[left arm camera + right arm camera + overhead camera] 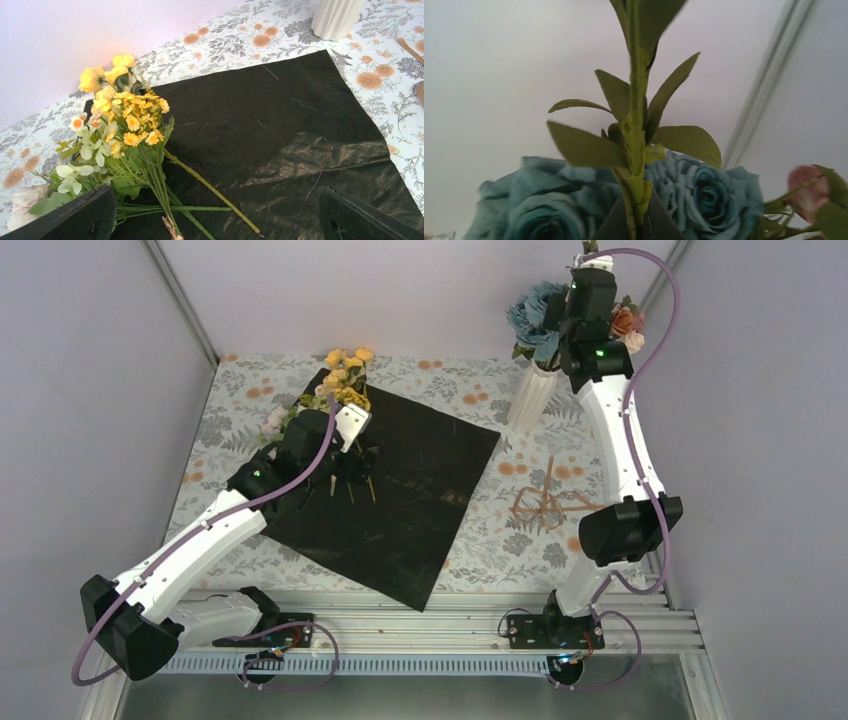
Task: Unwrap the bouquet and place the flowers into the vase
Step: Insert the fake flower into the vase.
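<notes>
Stems of the yellow bunch (127, 125) lie across the far left corner of the black sheet (280, 130), which is spread flat on the floral tablecloth (480, 540). White and cream blooms sit at the bunch's near side, partly cut off by the edge of the left wrist view. The left gripper (215, 222) hangs over those stems with its jaws spread wide and nothing between them. Only the dark tips of its fingers show in the bottom corners of its own camera. From above they merge into the black sheet, but they do not touch it.

The vase (532, 395) stands on the cloth just off the sheet's far right corner, with blue roses (535, 315) and a pink bloom (628, 325) above it. The right arm reaches up just to the right of the vase. The right gripper (633, 222) is up by those blooms, jaws pinched shut on a leafy green stem (634, 125). That stem runs out of the top of the frame, so its head is cut off. The roses behind it are blurred. A brown twine loop (545, 502) lies on the cloth between the sheet and the right arm.
</notes>
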